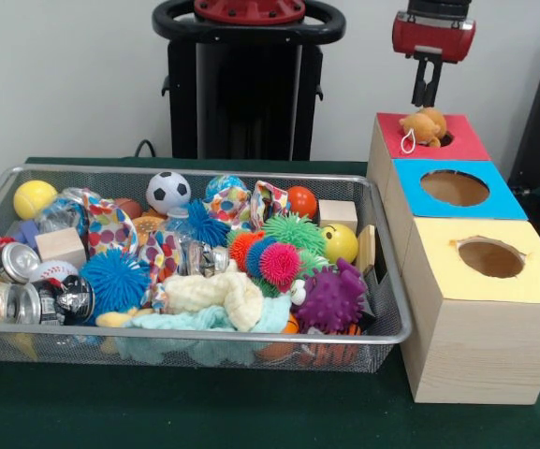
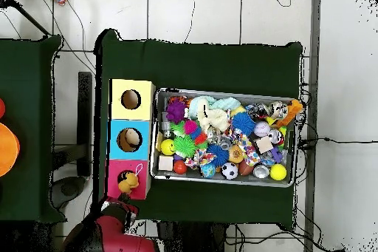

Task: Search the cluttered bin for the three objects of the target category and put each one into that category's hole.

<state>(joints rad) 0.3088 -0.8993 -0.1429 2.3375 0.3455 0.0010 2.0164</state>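
Bin: the cluttered bin (image 1: 187, 335) sits left of the boxes in the front view, packed with spiky balls (image 1: 331, 297), a soccer ball (image 1: 167, 191), shiny cans (image 1: 15, 263) and wooden blocks (image 1: 61, 245); we judge the heap hides anything lying low

Cloths: a cream knit (image 1: 215, 294) lies over a mint knit (image 1: 193, 321) at the near rim; something pale yellow pokes out beside them, too buried for us to call it a plush

Yellow box: yellow-surround hole (image 1: 490, 258), nearest of the three, nothing showing in it

Blue box: blue-surround hole (image 1: 455, 188), middle; the overhead view hints at something pale inside, we cannot tell what

Red box: red-surround hole (image 1: 445, 139), farthest; a tan-brown teddy bear (image 1: 423, 127) sits on the rim, partly over the hole, not dropped through

Gripper: the gripper (image 1: 426, 95) hangs just above the bear, apart from it; we read the fingers as close together and holding nothing, likely just let go
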